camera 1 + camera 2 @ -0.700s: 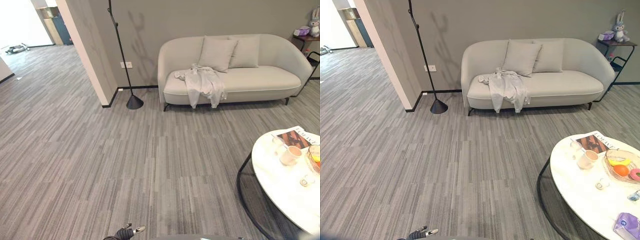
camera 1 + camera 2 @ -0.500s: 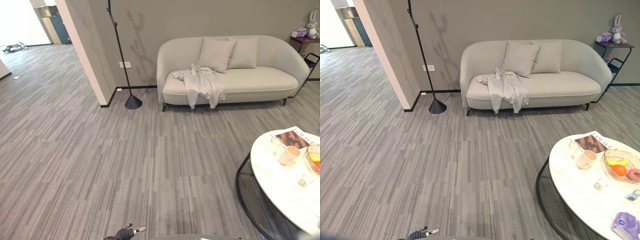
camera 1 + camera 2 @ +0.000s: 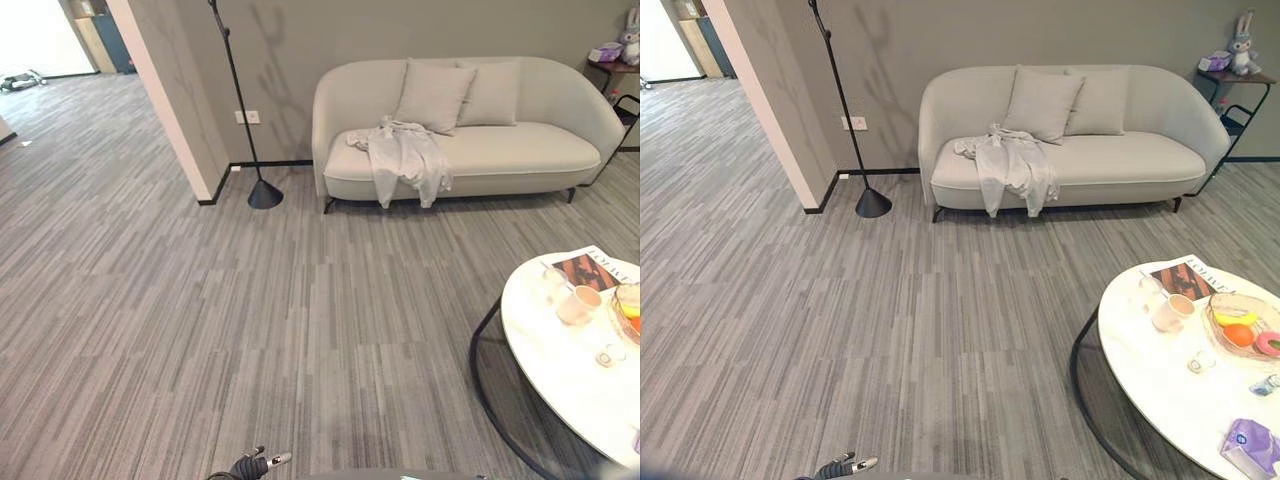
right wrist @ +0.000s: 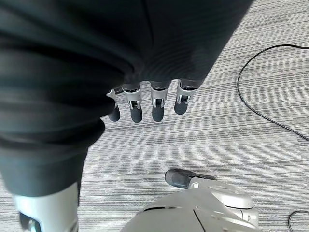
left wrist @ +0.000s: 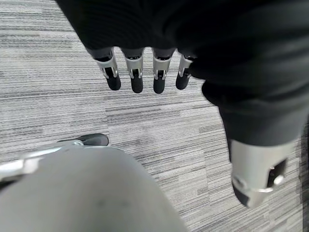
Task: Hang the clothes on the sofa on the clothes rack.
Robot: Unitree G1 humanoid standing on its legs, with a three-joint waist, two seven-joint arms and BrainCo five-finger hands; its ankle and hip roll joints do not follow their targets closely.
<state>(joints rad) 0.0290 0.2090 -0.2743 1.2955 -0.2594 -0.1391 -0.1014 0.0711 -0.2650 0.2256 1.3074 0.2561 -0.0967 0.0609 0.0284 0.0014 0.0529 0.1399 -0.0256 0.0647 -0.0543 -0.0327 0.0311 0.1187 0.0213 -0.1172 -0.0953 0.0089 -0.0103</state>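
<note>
A pale grey garment (image 3: 402, 160) is draped over the front edge of the light sofa (image 3: 520, 150), near a black floor-standing rack (image 3: 245, 110). The left hand (image 5: 145, 67) and right hand (image 4: 145, 104) are held relaxed above the carpet, grasping nothing.

Off to my front right I've got a round white table (image 3: 1160, 390) with a cup (image 3: 1167, 313), a magazine (image 3: 1191, 277) and a fruit bowl (image 3: 1241, 327). Far ahead, two cushions (image 3: 1042, 103) and, further right, a side shelf with a plush bunny (image 3: 1242, 29).
</note>
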